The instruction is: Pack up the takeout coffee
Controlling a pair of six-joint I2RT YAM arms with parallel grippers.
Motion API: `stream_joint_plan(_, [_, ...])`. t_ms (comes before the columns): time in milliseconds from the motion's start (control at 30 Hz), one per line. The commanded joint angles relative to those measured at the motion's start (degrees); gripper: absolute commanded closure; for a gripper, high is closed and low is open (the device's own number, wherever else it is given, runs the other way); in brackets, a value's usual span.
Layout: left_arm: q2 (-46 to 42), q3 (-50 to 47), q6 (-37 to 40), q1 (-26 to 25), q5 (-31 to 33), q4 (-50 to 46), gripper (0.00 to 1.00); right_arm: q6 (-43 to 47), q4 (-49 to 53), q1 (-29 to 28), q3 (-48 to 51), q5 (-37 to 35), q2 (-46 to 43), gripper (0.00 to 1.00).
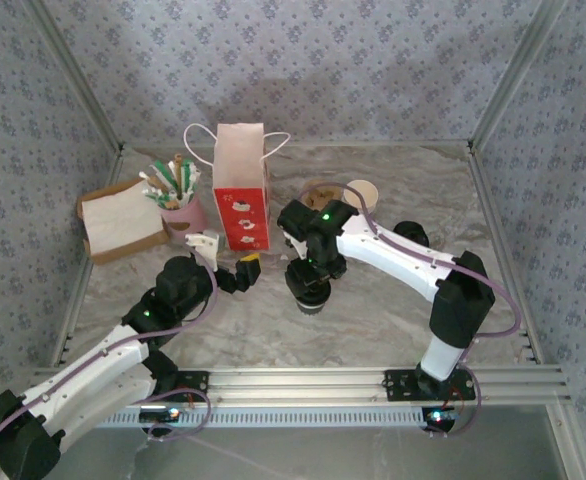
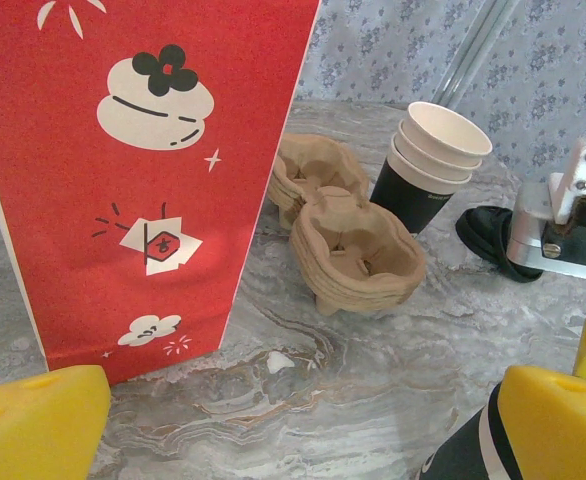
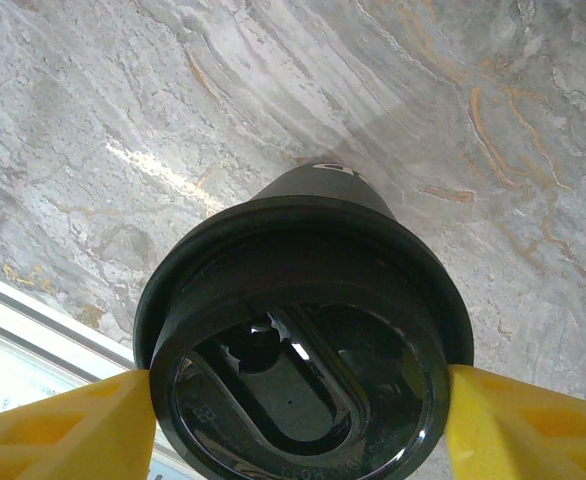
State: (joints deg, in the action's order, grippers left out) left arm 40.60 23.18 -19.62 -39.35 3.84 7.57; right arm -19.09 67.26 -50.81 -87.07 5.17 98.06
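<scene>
While the right jaws pinch one lid (image 3: 303,270) on one black cup (image 3: 318,187), the left jaws gape.

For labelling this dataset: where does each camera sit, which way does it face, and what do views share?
Top external: above and behind the arms, looking down on the grey marble table; both arms, left hand, right hand.
Left wrist: low, facing forward at the tall red paper bag and brown cardboard cup carriers; its yellow fingertips.
Right wrist: facing down onto the round black plastic lid, gripped between its yellow fingers.
Shared: top and left wrist both show the bag.
</scene>
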Motion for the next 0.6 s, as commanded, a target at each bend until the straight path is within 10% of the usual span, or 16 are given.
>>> stream_joint_plan(0, [-0.65,-0.09,-0.38,0.17,-0.76,1.74,0.0,-0.95,1.97,-0.74,-1.0,-1.34,-1.08,0.27])
stream_joint_plan(567, [-0.61,-0.11,-0.25,0.22,-0.76,1.74,0.0,-1.73,2.47,-1.77,-0.69,-2.53,-3.3,0.27])
